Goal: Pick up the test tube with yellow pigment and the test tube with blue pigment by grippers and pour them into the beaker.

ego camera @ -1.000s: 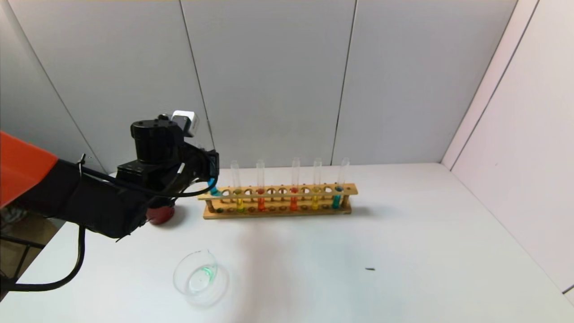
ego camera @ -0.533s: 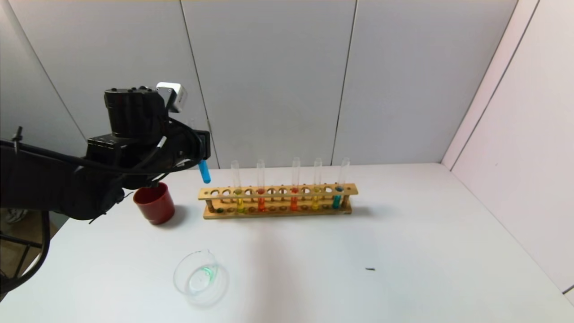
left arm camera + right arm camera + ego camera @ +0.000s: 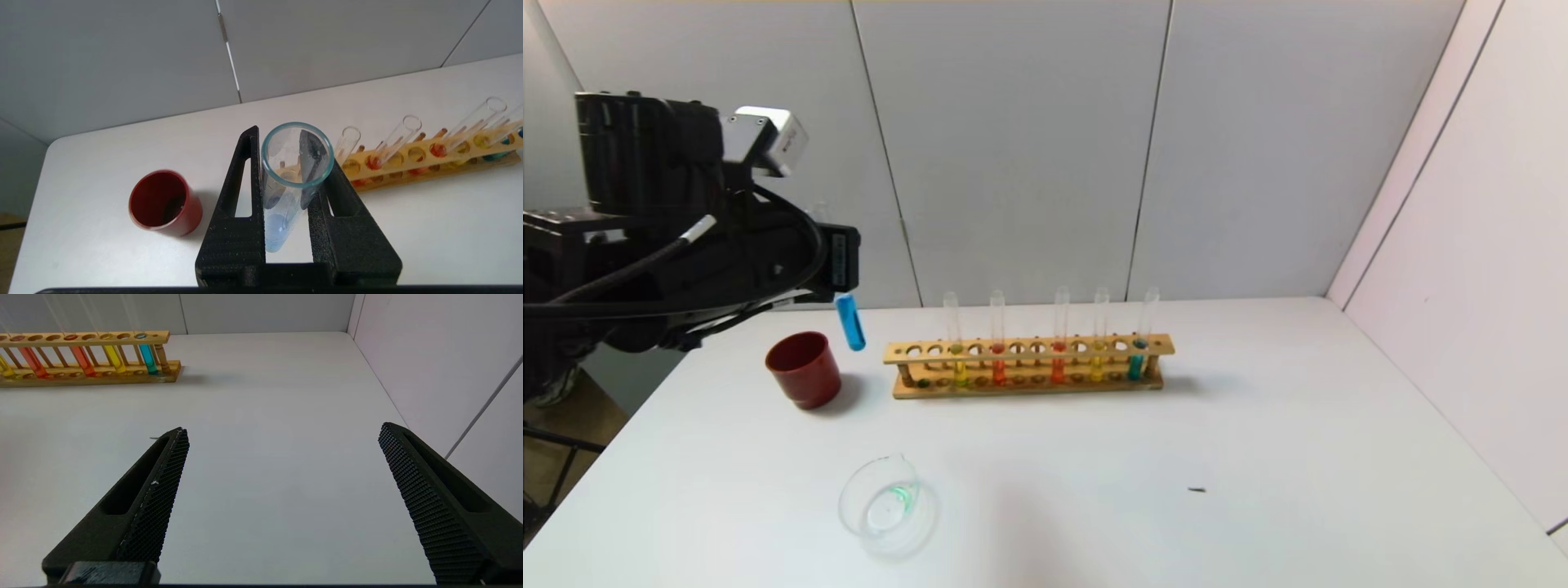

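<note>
My left gripper is shut on a test tube with blue pigment and holds it in the air, left of the wooden rack and above the red cup. In the left wrist view the tube sits between the two black fingers, mouth toward the camera. A second blue tube and two yellow tubes stand in the rack. The beaker stands on the table near the front, with a green trace inside. My right gripper is open and empty over bare table, out of the head view.
The rack also holds two orange-red tubes. The red cup also shows in the left wrist view. A small dark speck lies on the white table. Walls close the back and right sides.
My left gripper has lifted the blue tube out of the rack's left end and carried it up and to the left. The red cup has come into full view.
</note>
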